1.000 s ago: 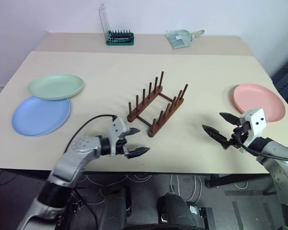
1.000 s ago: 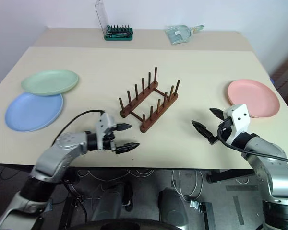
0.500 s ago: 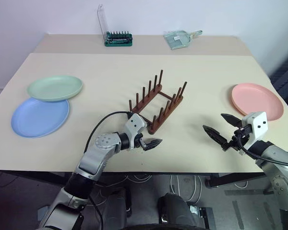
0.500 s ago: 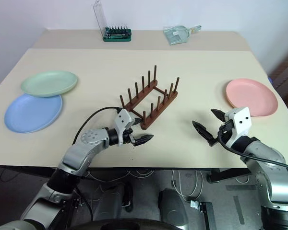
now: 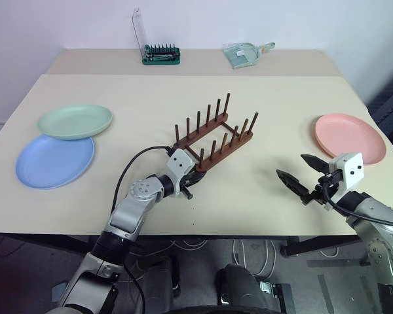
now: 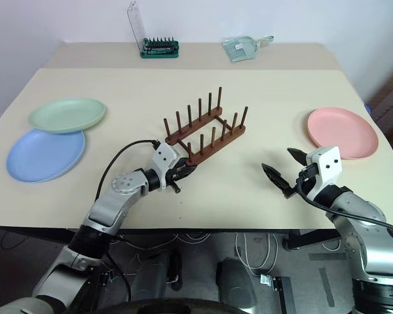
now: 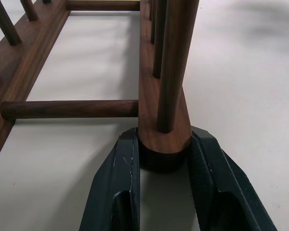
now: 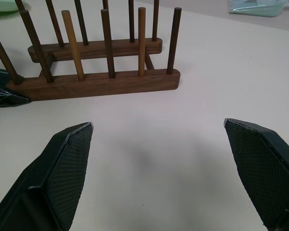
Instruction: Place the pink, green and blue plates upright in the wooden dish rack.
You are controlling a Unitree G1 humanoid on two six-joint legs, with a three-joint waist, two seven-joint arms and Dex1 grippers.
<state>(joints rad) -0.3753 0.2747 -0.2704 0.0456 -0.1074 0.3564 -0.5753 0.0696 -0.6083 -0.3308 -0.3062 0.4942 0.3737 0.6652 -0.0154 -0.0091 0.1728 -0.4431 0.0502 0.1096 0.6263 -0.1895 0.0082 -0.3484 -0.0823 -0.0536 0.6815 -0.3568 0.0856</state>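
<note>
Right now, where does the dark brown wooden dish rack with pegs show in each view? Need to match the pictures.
Left eye view: dark brown wooden dish rack at table centre, its near rail end at the left tool.
Right eye view: centre, same layout.
Left wrist view: close up, the near rail end between the two black fingers.
Right wrist view: upper left, beyond the open right tool.
Shared landmark: that gripped rail end.

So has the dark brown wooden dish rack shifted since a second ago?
Yes. The dark brown wooden dish rack has swung round: its far end now points more toward the salmon pink plate, with the left pincer clamped on its near rail end.
</note>
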